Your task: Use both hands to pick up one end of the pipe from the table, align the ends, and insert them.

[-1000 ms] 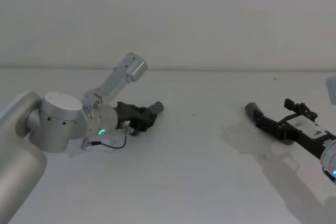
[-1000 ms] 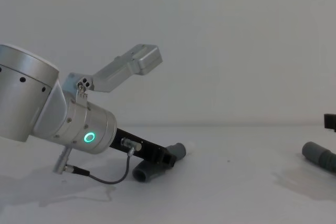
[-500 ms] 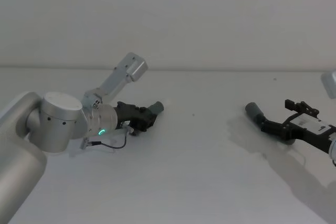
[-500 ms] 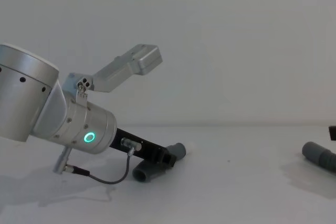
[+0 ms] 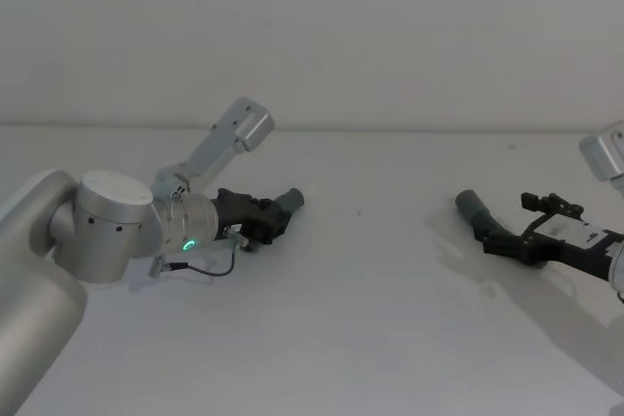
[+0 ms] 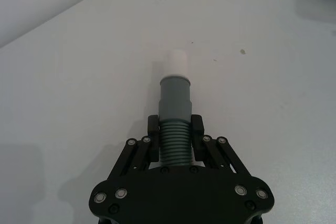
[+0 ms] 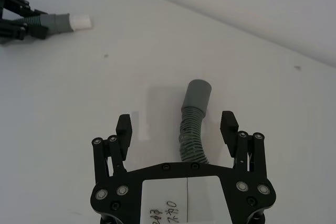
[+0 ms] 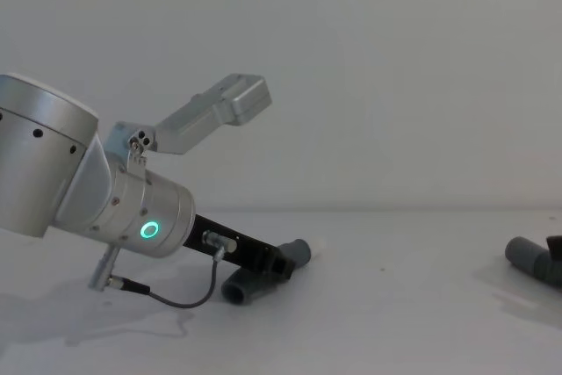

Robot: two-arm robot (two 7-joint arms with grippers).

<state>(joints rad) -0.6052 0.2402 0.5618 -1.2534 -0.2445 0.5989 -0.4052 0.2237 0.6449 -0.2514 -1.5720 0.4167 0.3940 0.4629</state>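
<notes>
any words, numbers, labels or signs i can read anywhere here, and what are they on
White label on the body of the right gripper: handwritten marks lying sideways, perhaps digits, too small and scrawled to read.
No other text: none is legible on the left gripper, the white-tipped hose piece, the socket hose piece or the table.

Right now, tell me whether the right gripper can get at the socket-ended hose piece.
Probably yes. The right gripper is open and straddles the socket-ended hose piece on the table, with nothing lying between them.
</notes>
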